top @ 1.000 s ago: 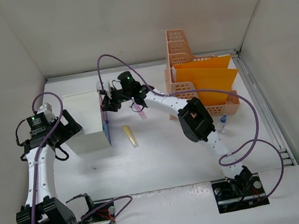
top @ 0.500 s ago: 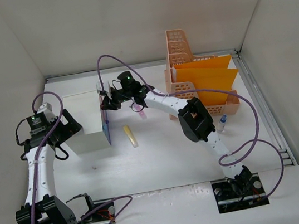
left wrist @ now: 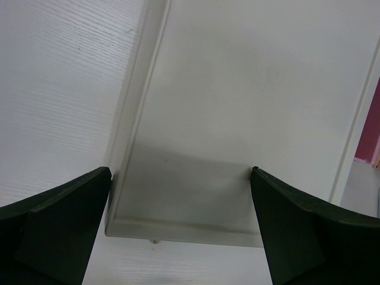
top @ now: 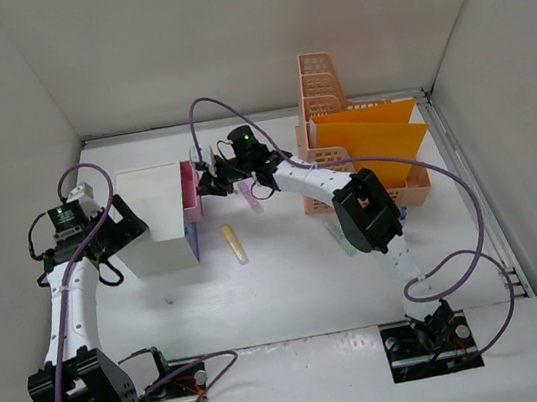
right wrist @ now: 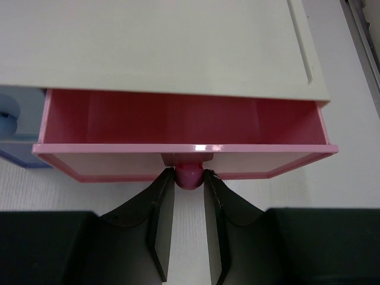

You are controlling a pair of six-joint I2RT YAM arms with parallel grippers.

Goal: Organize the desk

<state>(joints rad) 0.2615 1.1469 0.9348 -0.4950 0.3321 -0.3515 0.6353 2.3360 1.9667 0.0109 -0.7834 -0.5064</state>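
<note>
White-walled desk carrying drawer unit near rear left corner. Since moment ago, pink drawer sliding out; right claw clenching pink knob, pulling. Meanwhile left claw gaping wide, straddling unit, grasping nothing. Space opening up for stowing yellow marker.

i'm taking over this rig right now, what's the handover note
Left gripper: open, straddling the white drawer unit.
Right gripper: shut on the pink knob of the pink drawer.
Done: pink drawer pulled partly open; the part in view is empty.
Left: a yellow pen-like item and a small pink item lie loose on the desk by the unit; probably stow them, then shut the drawer.
</note>
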